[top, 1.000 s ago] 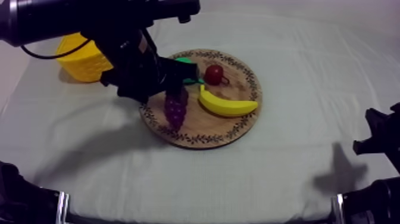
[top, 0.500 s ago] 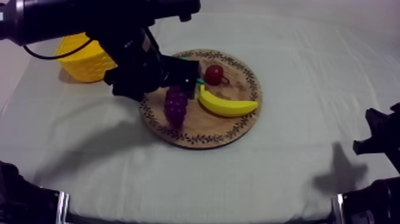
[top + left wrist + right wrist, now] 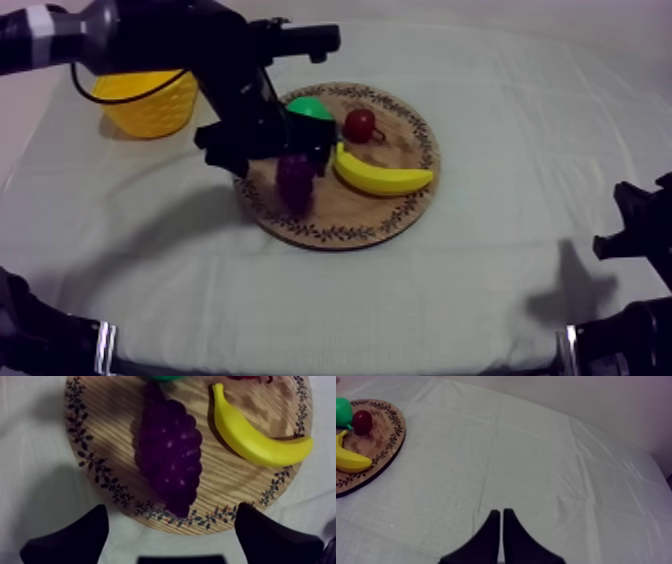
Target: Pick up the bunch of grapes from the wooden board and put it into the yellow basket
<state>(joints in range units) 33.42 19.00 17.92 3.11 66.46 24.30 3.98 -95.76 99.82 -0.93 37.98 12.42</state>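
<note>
The purple bunch of grapes (image 3: pixel 295 182) lies on the left part of the round wooden board (image 3: pixel 400 215). My left gripper (image 3: pixel 283 150) hovers just above its stem end. In the left wrist view the grapes (image 3: pixel 170 456) lie lengthwise on the board (image 3: pixel 100 436), and my left gripper (image 3: pixel 171 510) is open, its fingers (image 3: pixel 75 538) spread wide to either side with nothing between them. The yellow basket (image 3: pixel 145 100) stands at the back left, behind the arm. My right gripper (image 3: pixel 501 515) is shut on nothing over bare cloth; in the top view it (image 3: pixel 640 232) rests at the right edge.
On the board with the grapes are a banana (image 3: pixel 383 176), a small red fruit (image 3: pixel 360 125) and a green pear (image 3: pixel 310 107). The right wrist view catches the board's edge (image 3: pixel 391 441) with the banana (image 3: pixel 351 460) and red fruit (image 3: pixel 362 421).
My left arm has come down lower over the board, uncovering the green pear. The grapes stay lying on the board. The right arm has not moved.
</note>
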